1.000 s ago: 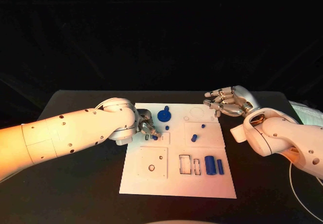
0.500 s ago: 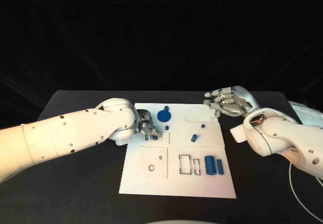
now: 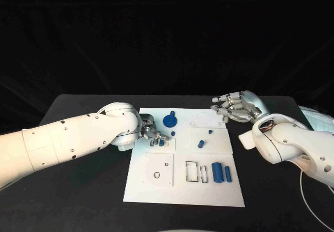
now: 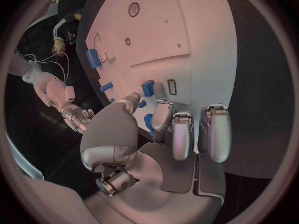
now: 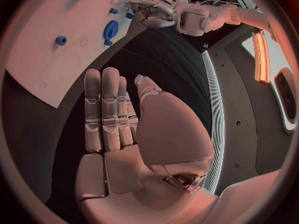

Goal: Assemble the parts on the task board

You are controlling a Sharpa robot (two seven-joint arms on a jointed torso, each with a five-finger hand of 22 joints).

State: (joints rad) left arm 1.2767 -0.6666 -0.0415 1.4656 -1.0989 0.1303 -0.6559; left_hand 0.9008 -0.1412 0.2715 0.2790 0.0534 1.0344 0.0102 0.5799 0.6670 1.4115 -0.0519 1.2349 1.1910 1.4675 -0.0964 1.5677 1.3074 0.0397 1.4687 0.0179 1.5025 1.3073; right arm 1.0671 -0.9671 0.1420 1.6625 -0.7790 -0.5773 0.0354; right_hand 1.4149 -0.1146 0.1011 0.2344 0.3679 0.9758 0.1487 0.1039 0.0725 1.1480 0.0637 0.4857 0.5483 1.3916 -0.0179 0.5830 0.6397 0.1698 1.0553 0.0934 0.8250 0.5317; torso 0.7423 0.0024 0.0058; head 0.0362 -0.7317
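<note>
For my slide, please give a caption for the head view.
Left hand works at a small blue part on the white task board; right hand hovers open.

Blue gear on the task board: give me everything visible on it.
The blue gear looks like moulded plastic, a toothed disc with a raised hub or peg at its centre. It sits on the white task board near the far edge, just beyond the left hand. Nothing visibly touches it except the board and a smaller blue part at its far edge.

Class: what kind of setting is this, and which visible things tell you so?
Probably a robotics lab test bench: a black table against a dark backdrop, a white task board with cut-out slots and small blue parts, and two white arms with silver hands, left hand, right hand.
</note>
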